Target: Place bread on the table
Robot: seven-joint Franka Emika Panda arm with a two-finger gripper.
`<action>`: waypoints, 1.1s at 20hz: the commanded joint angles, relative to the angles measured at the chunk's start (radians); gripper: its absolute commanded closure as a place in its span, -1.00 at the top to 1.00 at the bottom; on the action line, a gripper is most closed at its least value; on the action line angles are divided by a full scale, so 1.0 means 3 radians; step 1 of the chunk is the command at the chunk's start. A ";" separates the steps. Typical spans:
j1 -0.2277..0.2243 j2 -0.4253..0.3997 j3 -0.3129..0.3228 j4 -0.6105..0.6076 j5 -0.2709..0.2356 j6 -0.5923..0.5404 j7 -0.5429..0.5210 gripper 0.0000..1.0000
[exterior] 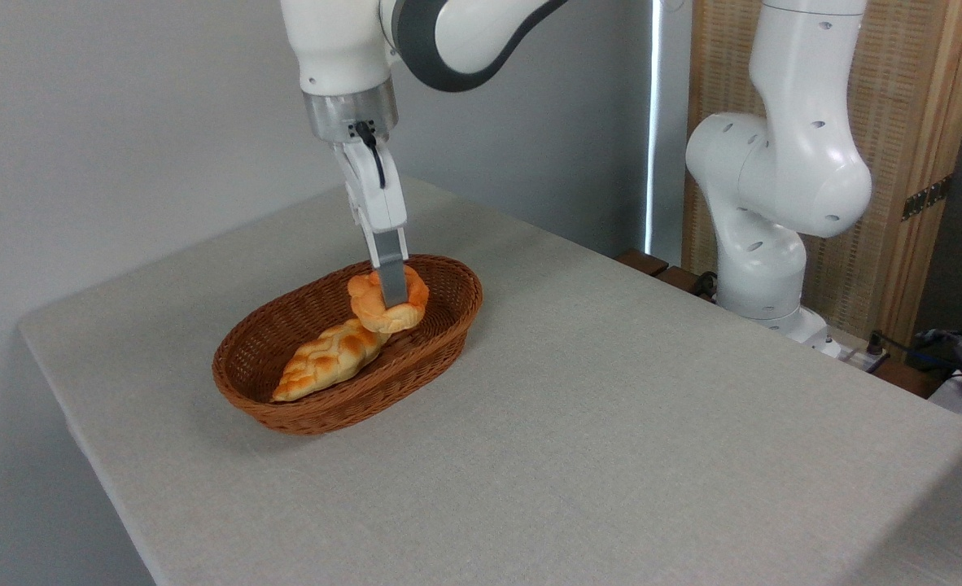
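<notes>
**Bun in the grip, not yet clear of the basket**

The gripper [392, 299] is clamped on the bread [387, 303], at the basket's [302, 411] two o'clock end, lifted above the braided loaf [330, 360]. Lifting could catch the rim before reaching the table [652, 423].

— How's the light?
— Bright and even, soft. A narrow vertical strip of glare [653, 122] burns white behind the arm.
— Shadows?
— A faint one under the basket [351, 346] on the counter [611, 423], and a dimmer patch at the lower right corner.
— Sharpness?
— Crisp throughout, no blur.
</notes>
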 commanded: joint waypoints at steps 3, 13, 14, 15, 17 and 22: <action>-0.0014 -0.0002 0.0433 0.0360 0.0015 -0.0092 0.0055 -0.21; -0.0014 0.0524 0.0782 0.0585 0.0419 0.0418 0.0106 -0.11; -0.0014 0.0616 0.0782 0.0585 0.0475 0.0551 0.0101 -0.11; -0.0009 0.0698 0.0782 0.0585 0.0536 0.0684 0.0106 -0.11; -0.0009 0.0790 0.0782 0.0580 0.0639 0.0853 0.0106 -0.11; -0.0009 0.0831 0.0782 0.0570 0.0772 0.0879 0.0111 0.61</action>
